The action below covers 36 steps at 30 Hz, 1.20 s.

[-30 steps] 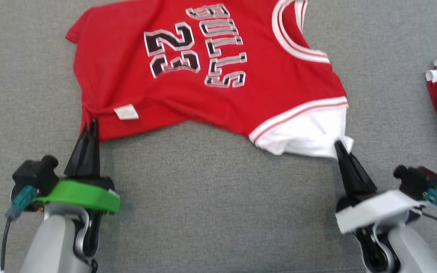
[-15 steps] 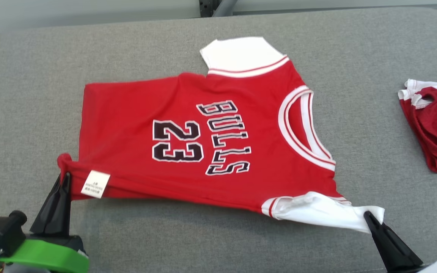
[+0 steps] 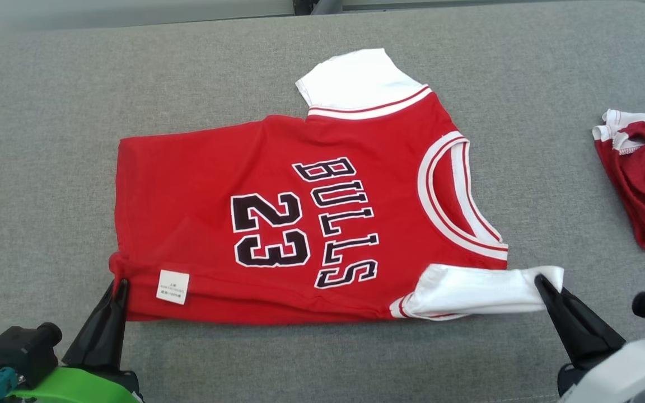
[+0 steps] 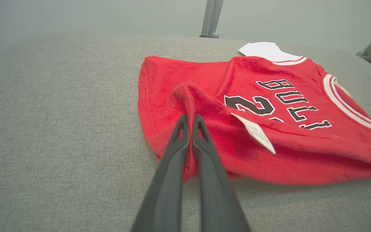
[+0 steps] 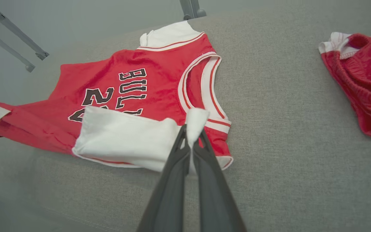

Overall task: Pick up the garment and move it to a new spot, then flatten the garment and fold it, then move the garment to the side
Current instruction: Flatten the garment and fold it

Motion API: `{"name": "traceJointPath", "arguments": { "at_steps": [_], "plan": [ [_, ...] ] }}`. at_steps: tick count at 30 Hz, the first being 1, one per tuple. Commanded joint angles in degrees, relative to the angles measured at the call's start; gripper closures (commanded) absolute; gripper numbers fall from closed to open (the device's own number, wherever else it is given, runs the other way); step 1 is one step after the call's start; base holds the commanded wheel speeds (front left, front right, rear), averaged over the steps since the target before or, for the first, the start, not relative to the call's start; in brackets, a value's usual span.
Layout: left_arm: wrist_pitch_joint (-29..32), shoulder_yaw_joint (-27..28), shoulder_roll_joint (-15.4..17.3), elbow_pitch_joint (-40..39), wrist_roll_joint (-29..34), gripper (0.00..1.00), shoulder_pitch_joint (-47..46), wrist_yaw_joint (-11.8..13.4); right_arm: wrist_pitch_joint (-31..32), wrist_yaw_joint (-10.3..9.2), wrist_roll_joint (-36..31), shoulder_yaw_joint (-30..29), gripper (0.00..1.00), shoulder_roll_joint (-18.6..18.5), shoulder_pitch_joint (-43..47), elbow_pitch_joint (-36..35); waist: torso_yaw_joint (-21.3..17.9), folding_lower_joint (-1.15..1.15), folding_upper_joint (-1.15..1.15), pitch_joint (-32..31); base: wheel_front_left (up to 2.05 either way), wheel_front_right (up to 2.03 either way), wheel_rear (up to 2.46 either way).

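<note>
A grey fabric-covered counter (image 3: 48, 140) spreads across the head view, its rounded far edge toward twelve o'clock. At three o'clock a crumpled dark red piece of clothing (image 3: 644, 190) with white ribbed trim at its upper end lies on it, partly cut off by the frame. Past the far edge, at twelve o'clock, stands a grey metal post (image 3: 322, 5). The right wrist view shows two slanted metal bars (image 5: 11, 35) at ten o'clock.

At the centre of your head view, the red jersey (image 3: 188, 184) reads "BULLS" (image 3: 338, 221) in black, white-edged capitals, turned sideways, with the number "23" (image 3: 269, 229) to its left. You will find a white tag (image 3: 173, 287) at the jersey's lower left hem; its small print is too fine to read.
</note>
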Motion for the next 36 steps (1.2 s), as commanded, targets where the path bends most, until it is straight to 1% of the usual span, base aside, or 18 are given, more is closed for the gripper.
{"name": "traceJointPath", "arguments": {
  "at_steps": [1,4,8,12,17,22,23,24,25,26,28,31,34,36],
  "plan": [
    [0.6,0.0,0.5,0.2,-0.4,1.0,-0.4,0.3,-0.3,0.0,-0.7,0.8,1.0,-1.1,-2.3,1.1,0.1,0.0,0.0,1.1,0.0,0.0,0.0],
    [2.0,-0.3,0.6,0.9,-1.1,1.0,-1.6,0.1,-1.6,0.0,-1.4,3.9,1.0,-3.8,-8.1,5.2,0.2,0.0,0.0,2.4,0.0,0.0,0.0],
    [1.2,0.2,0.1,2.2,-1.5,1.0,-2.6,0.5,-6.0,0.0,-1.9,6.6,1.0,-6.7,-15.2,11.8,0.9,0.0,0.0,3.9,0.0,0.0,0.0],
    [-0.4,0.0,-1.1,4.7,-2.1,1.0,-3.7,-0.1,-10.4,0.0,-1.1,8.8,1.0,-7.6,-20.5,19.1,1.4,0.0,0.0,5.4,0.0,0.0,0.0],
    [-2.2,-1.2,-2.8,10.8,-3.1,1.0,-5.9,-1.5,-16.0,0.0,0.5,12.6,1.0,-8.5,-26.6,29.0,1.3,0.0,0.0,7.2,0.0,0.0,0.0],
    [-3.2,-2.7,-4.0,16.3,-3.7,1.0,-7.8,-2.8,-20.6,0.0,2.2,15.3,1.0,-8.9,-29.8,36.7,1.6,0.0,0.0,7.5,0.0,0.0,0.0],
    [-3.4,-2.9,-4.4,17.1,-3.9,0.58,-8.1,-2.9,-21.5,0.0,2.3,15.6,0.9,-9.0,-29.9,37.7,1.7,0.0,0.0,7.4,0.0,0.0,0.0],
    [-3.7,-3.1,-4.7,17.6,-3.9,0.27,-8.4,-3.0,-22.4,0.0,2.2,15.5,0.56,-9.1,-30.0,38.5,1.9,0.0,0.0,7.3,0.0,0.0,0.0],
    [-3.9,-3.3,-5.0,18.0,-4.1,0.0,-8.7,-3.4,-23.7,0.0,2.3,15.0,0.04,-8.9,-29.8,39.1,2.0,0.0,0.0,7.1,0.0,0.0,0.0],
    [-4.3,-3.6,-5.7,18.2,-4.7,0.0,-8.9,-3.7,-24.9,0.0,2.1,14.5,0.0,-8.7,-29.5,39.6,2.1,0.0,0.0,6.8,0.0,0.0,0.0],
    [-5.8,-3.6,-6.3,18.0,-4.9,0.0,-9.5,-4.2,-27.9,0.0,1.0,13.0,0.0,-8.0,-28.6,40.1,2.2,0.0,0.0,6.1,0.0,0.0,0.0],
    [-9.6,-3.1,-7.7,17.1,-4.6,0.0,-10.6,-4.3,-33.1,0.0,-1.4,9.7,0.0,-6.2,-27.5,40.0,2.1,0.0,0.0,5.1,0.0,0.0,0.0],
    [-13.7,-2.3,-8.6,16.1,-3.4,0.0,-11.7,-3.5,-36.7,0.0,-4.2,6.9,0.0,-4.0,-26.9,39.4,1.6,0.0,0.0,3.7,0.0,0.0,0.0],
    [-16.0,-1.8,-9.0,15.6,-2.1,0.0,-12.6,-2.7,-38.0,0.0,-6.3,5.4,0.0,-2.6,-26.7,38.9,1.3,0.0,0.0,2.8,0.0,0.0,0.0]
  ]
}}
